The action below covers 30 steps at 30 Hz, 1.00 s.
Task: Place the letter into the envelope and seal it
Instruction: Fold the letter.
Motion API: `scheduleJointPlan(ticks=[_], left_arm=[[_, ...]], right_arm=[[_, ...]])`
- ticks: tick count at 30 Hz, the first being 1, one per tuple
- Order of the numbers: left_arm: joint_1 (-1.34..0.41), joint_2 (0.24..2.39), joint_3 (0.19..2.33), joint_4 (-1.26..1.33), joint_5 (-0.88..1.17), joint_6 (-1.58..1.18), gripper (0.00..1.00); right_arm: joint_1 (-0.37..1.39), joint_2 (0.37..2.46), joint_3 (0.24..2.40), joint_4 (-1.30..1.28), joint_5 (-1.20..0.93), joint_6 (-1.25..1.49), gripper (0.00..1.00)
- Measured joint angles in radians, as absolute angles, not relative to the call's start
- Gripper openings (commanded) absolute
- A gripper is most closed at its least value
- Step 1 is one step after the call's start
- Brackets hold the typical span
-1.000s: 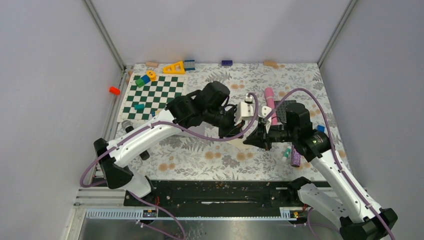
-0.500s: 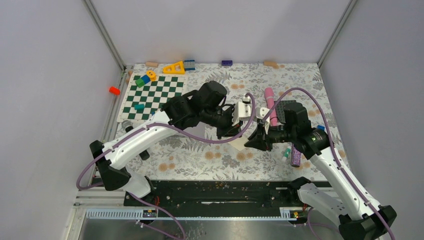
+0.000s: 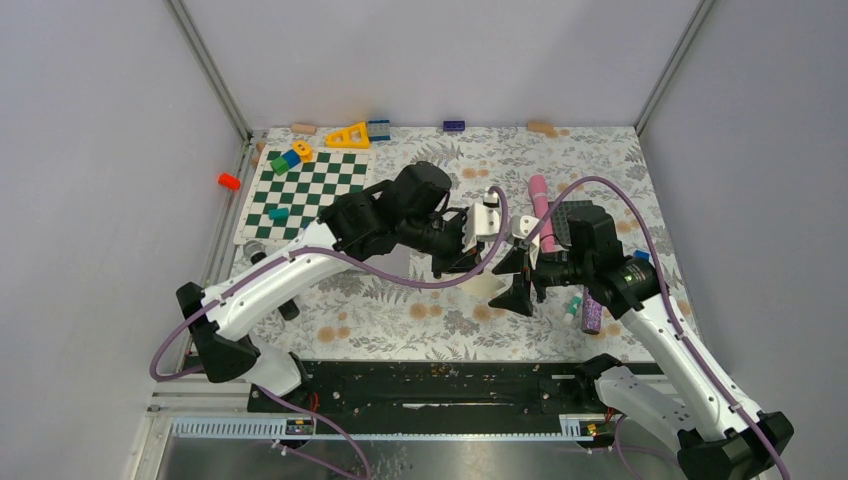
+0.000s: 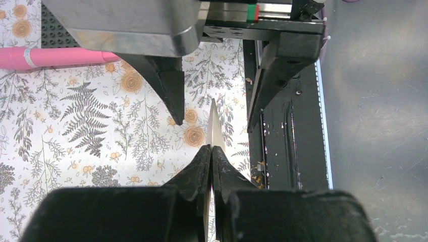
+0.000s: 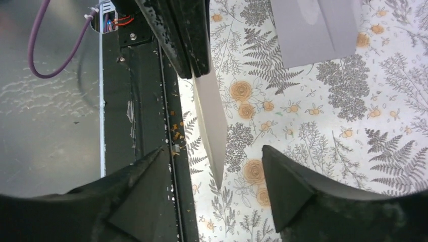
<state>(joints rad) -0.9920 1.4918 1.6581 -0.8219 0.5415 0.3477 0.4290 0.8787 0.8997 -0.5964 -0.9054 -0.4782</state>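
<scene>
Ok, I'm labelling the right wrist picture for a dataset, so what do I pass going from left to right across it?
Purple cable → black base rail → white letter, seen edge-on → grey envelope, lying flat at the top right.

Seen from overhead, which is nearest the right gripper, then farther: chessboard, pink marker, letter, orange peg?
1. The letter, right beside the right gripper.
2. The pink marker, just behind.
3. The chessboard, far left.
4. The orange peg, farthest left.
</scene>
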Motion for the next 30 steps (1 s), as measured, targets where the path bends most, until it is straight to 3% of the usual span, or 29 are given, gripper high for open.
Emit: scheduleJointPlan(ticks=[3, 7, 10, 14, 15, 18, 20, 26, 30], left_arm=[[-0.992, 1.488, 1.658, -0.822, 0.542, 0.348, 0.0], [-0.992, 1.48, 1.658, -0.822, 0.542, 0.349, 0.0], [-0.992, 1.479, 1.658, -0.822, 0.542, 0.349, 0.0], [-0.992, 1.479, 1.658, -0.821, 0.542, 0.349, 0.0], [-0.992, 1.479, 1.658, -0.821, 0.542, 0.349, 0.09], [-0.992, 1.479, 1.658, -0.824, 0.547, 0.351, 0.75], [-0.992, 1.481, 1.661, -0.833, 0.552, 0.36, 0.9], [-1.0, 1.546, 1.737, -0.883, 0.556, 0.362, 0.87], [-1.019, 1.594, 1.773, -0.897, 0.556, 0.368, 0.6]], right_arm=[[0.429, 0.878, 0.9, -0.59, -0.898, -0.475, 0.67], [0.429, 0.874, 0.9, -0.587, -0.902, -0.471, 0.2], [0.427, 0.868, 0.9, -0.585, -0.904, -0.465, 0.0], [0.425, 0.866, 0.9, -0.585, -0.904, -0.459, 0.0], [0.424, 0.866, 0.9, -0.585, -0.904, -0.459, 0.0], [0.424, 0.866, 0.9, -0.585, -0.907, -0.459, 0.0], [0.424, 0.866, 0.9, -0.584, -0.907, -0.459, 0.0], [0.423, 0.867, 0.899, -0.584, -0.907, -0.459, 0.0], [0.423, 0.866, 0.899, -0.584, -0.907, -0.459, 0.0]])
